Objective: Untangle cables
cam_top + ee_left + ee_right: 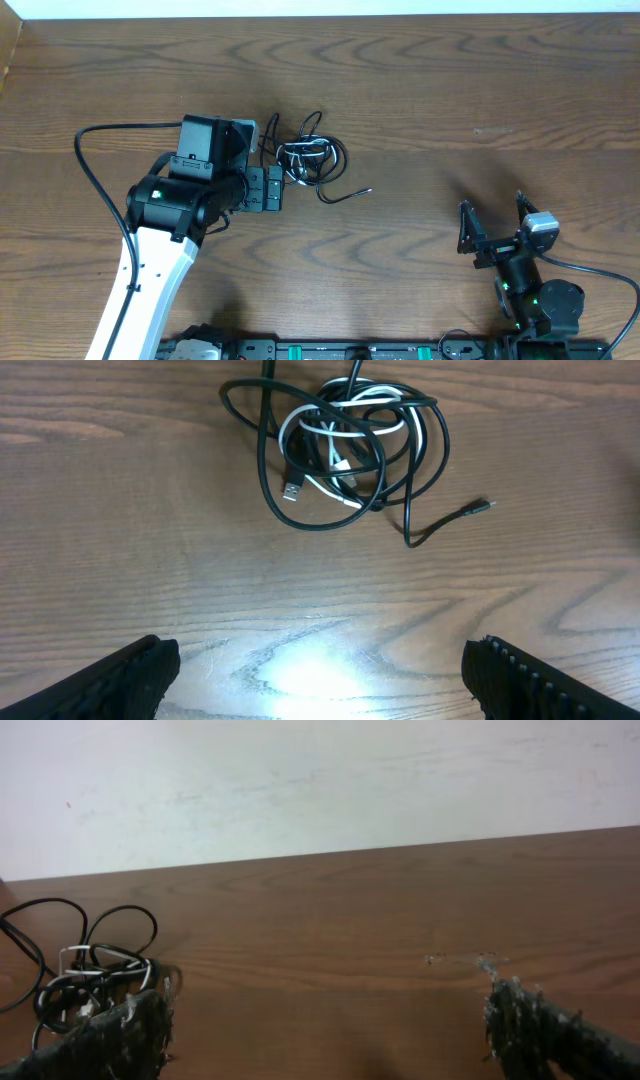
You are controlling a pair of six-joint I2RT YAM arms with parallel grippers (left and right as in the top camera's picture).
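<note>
The cables (310, 160) lie knotted in one small bundle on the wooden table, left of centre: black loops wound round a white cord. The left wrist view shows the cables (345, 445) at top centre, with a silver plug (290, 491) and a loose black end (485, 506) trailing right. My left gripper (272, 188) sits just left of the bundle, open, and nothing lies between its jaws (320, 680). My right gripper (493, 215) is open and empty over bare wood far to the right. In its view the cables (95, 975) show at far left, beyond the gripper (330, 1030).
The left arm's thick black cord (90, 160) arcs over the table at the left. The arm bases and a black rail (350, 350) run along the near edge. A pale wall (320, 780) rises behind the table's far edge.
</note>
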